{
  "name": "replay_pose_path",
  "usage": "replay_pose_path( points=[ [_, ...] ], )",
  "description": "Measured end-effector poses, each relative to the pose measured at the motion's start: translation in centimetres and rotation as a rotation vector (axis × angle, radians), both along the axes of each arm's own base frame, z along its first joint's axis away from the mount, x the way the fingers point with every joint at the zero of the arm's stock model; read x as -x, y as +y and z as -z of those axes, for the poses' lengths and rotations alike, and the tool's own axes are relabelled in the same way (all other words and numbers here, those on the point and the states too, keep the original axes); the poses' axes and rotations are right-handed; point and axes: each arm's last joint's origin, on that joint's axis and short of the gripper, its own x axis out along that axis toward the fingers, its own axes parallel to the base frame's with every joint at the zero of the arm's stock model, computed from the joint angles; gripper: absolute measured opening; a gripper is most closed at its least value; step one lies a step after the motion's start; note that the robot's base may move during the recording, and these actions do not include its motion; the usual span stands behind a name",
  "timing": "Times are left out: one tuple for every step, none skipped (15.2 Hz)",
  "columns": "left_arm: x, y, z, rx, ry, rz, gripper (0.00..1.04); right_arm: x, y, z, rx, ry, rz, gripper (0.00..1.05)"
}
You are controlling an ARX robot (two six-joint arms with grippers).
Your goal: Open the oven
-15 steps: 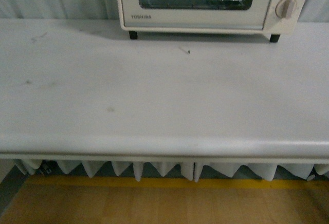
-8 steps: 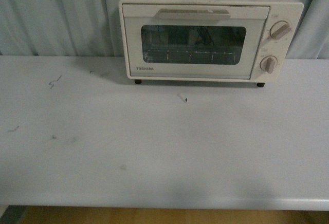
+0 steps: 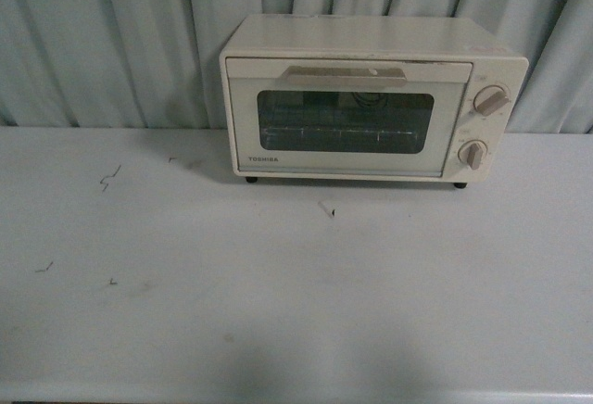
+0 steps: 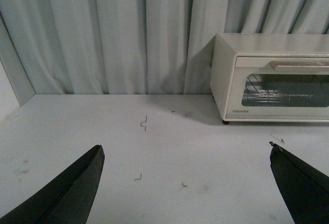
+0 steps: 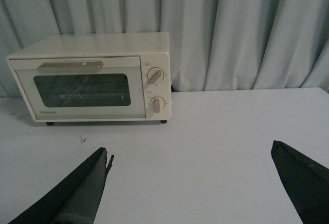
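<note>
The cream-white oven (image 3: 371, 98) stands at the back of the white table (image 3: 278, 311), door shut, its flat bar handle (image 3: 345, 76) along the door's top edge and two round knobs (image 3: 489, 100) to the right of the door. It also shows as the oven (image 4: 272, 77) in the left wrist view and the oven (image 5: 92, 80) in the right wrist view. My left gripper (image 4: 185, 152) is open over bare table, well short of the oven. My right gripper (image 5: 190, 154) is open too, nothing between its fingers. Neither arm shows in the front view.
Pale pleated curtain (image 3: 111, 43) hangs close behind the table. Small dark scraps (image 3: 109, 178) lie on the tabletop left of the oven, and one scrap (image 3: 327, 208) lies just in front of it. The table's front edge (image 3: 278, 393) runs along the bottom.
The front view has tilted upward: the oven, cut off at the top a second ago, now shows whole, and the floor and table skirt have dropped out of view.
</note>
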Motion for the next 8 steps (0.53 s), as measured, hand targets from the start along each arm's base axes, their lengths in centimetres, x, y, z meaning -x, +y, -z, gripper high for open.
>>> replay_pose_path(
  points=[
    [0.00,0.00,-0.01,0.000,0.000,0.000,0.98,0.00,0.00,0.00,0.000,0.000,0.000,0.98],
    [0.00,0.00,0.00,0.000,0.000,0.000,0.98,0.00,0.00,0.00,0.000,0.000,0.000,0.98],
    [0.00,0.00,-0.01,0.000,0.000,0.000,0.98,0.00,0.00,0.00,0.000,0.000,0.000,0.98],
    [0.00,0.00,0.00,0.000,0.000,0.000,0.98,0.00,0.00,0.00,0.000,0.000,0.000,0.98],
    [0.00,0.00,0.00,0.000,0.000,0.000,0.98,0.00,0.00,0.00,0.000,0.000,0.000,0.98],
    [0.00,0.00,-0.02,0.000,-0.001,0.000,0.98,0.00,0.00,0.00,0.000,0.000,0.000,0.98],
    [0.00,0.00,-0.01,0.000,0.000,0.000,0.98,0.00,0.00,0.00,0.000,0.000,0.000,0.98],
    [0.00,0.00,-0.01,0.000,0.000,0.000,0.98,0.00,0.00,0.00,0.000,0.000,0.000,0.98]
  ],
)
